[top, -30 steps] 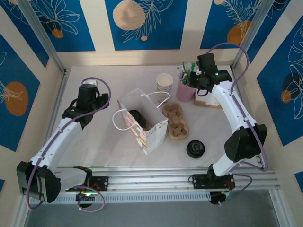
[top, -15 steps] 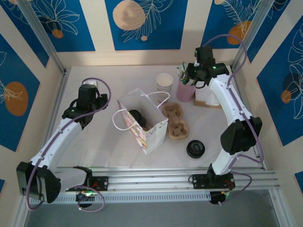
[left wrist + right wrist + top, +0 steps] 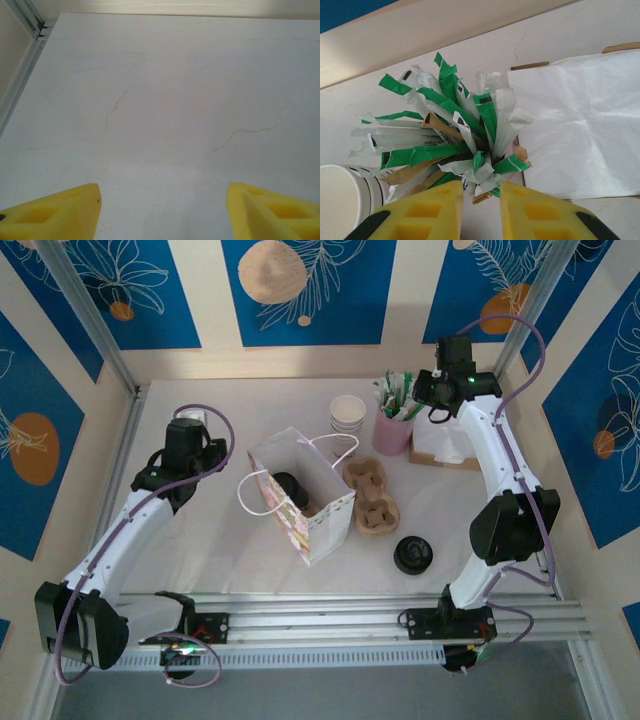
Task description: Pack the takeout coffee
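Top view, coffee: the small dark cup with round black lid (image 3: 287, 484) is seen lid-up inside the white paper carrier bag (image 3: 325, 525). Its long axis is judged upright.
Top view, bearing: the cup is placed at 4 o'clock from the left gripper (image 3: 190, 422) and at 8 o'clock from the right gripper (image 3: 418, 392). The left is judged nearer.
Left wrist, claw: the left gripper (image 3: 161, 192) is held spread wide over the bare white table (image 3: 165, 90).
Right wrist, claw: the right gripper (image 3: 481, 187) is drawn nearly together over green-and-white wrapped sticks (image 3: 450, 125). Whether one is pinched cannot be told.
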Action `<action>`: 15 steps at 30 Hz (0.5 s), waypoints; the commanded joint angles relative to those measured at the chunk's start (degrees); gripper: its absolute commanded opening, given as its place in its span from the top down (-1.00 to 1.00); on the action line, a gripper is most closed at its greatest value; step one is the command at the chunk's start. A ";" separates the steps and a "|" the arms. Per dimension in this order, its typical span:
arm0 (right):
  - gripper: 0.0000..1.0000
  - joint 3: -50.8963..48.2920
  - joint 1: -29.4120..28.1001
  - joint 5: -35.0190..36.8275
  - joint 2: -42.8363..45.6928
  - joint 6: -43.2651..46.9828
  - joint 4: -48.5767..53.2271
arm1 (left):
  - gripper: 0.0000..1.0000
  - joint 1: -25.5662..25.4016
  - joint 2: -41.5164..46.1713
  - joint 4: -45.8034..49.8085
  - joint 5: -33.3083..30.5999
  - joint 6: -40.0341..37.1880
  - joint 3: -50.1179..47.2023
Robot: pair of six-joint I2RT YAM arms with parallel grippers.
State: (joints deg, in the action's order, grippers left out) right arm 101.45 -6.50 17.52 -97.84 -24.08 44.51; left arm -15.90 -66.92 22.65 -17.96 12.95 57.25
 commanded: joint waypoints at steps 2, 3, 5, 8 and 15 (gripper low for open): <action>0.51 -0.02 0.17 -1.69 -0.98 -0.96 -0.18 | -0.31 -0.36 -0.01 -0.85 1.04 -0.20 -0.21; 0.51 0.07 0.26 -2.13 -1.28 -1.05 -0.12 | -0.31 -0.36 -0.14 -0.76 1.04 -0.16 -0.15; 0.51 0.33 0.24 -2.89 -1.83 -1.23 -0.05 | -0.31 -0.36 -0.10 -0.68 1.06 -0.20 -0.13; 0.51 0.44 0.18 -3.70 -2.42 -1.32 -0.28 | -0.31 -0.36 -0.18 -0.74 0.99 -0.25 -0.13; 0.52 1.38 0.20 -4.62 -4.28 -1.33 0.18 | -0.30 -0.36 -0.25 -0.66 0.81 -0.33 -0.13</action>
State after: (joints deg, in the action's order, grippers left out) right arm 101.47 -6.50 14.50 -101.60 -24.73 44.34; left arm -15.90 -66.96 22.65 -17.61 12.93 57.25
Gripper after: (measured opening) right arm 0.243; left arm 0.654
